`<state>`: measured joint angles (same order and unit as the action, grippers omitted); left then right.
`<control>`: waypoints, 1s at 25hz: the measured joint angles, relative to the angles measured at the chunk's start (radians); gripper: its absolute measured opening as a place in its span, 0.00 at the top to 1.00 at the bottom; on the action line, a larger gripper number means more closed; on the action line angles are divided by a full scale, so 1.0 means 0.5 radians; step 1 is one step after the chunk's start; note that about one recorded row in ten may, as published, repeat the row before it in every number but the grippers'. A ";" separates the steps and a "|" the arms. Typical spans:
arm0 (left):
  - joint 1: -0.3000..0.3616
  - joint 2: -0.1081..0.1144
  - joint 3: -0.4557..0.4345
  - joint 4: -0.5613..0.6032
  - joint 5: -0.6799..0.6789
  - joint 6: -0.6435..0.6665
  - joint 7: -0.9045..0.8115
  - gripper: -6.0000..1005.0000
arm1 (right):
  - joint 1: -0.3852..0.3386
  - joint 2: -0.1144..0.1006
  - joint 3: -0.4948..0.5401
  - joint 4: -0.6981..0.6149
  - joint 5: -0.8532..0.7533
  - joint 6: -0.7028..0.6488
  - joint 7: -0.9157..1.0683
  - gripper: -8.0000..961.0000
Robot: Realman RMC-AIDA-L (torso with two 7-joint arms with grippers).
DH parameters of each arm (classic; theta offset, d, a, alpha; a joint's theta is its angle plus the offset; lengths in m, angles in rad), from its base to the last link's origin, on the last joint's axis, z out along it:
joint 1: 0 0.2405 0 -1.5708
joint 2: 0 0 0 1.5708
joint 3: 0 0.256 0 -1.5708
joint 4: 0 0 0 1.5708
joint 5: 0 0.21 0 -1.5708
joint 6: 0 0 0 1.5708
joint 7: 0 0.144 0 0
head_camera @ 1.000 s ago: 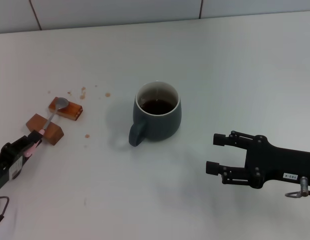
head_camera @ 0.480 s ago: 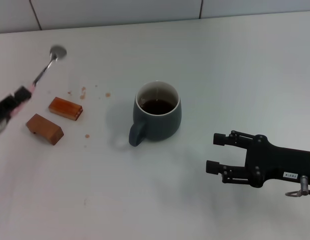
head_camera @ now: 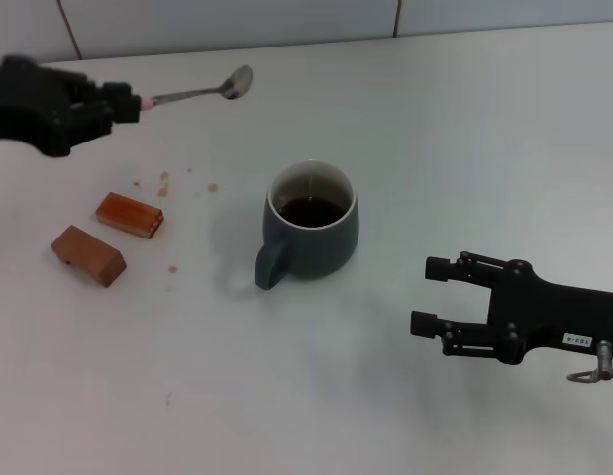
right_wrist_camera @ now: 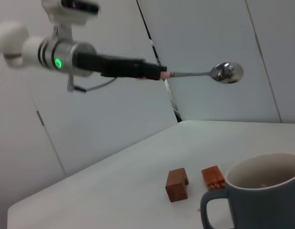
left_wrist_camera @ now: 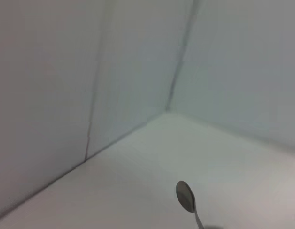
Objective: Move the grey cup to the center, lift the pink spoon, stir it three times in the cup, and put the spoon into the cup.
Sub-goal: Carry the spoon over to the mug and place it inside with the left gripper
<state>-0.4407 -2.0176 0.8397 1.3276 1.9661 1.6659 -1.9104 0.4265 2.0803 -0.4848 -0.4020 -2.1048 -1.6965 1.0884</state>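
One pink spoon [head_camera: 192, 92] is hanging in the air, its pink end clamped in the left gripper's [head_camera: 128, 104] closed jaws and its bowl pointing away from them. One grey cup [head_camera: 308, 222] is sitting between the grippers, probably half full. The right gripper [head_camera: 431, 296] is holding nothing, jaws spread. Two brown blocks [head_camera: 130, 214] are lying on the white surface [head_camera: 464, 129], tiled walls behind.

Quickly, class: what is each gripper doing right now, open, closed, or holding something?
Left gripper: shut on the pink spoon, held in the air.
Right gripper: open, holding nothing, beside the grey cup.
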 joint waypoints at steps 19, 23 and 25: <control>-0.502 -0.110 0.584 0.632 0.731 0.339 -0.093 0.86 | -0.029 -0.001 0.015 -0.012 -0.001 0.002 0.011 0.14; -0.538 -0.113 0.714 0.632 0.872 0.273 -0.100 0.86 | -0.030 -0.001 0.006 -0.012 -0.004 0.006 0.011 0.14; -0.551 -0.115 0.742 0.627 0.901 0.260 -0.101 0.86 | -0.031 0.000 0.004 -0.012 -0.006 0.010 0.011 0.14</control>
<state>-0.7160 -2.0749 1.2104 1.6410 2.4165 1.7960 -1.9609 0.4111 2.0801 -0.4830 -0.4081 -2.1080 -1.6916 1.0937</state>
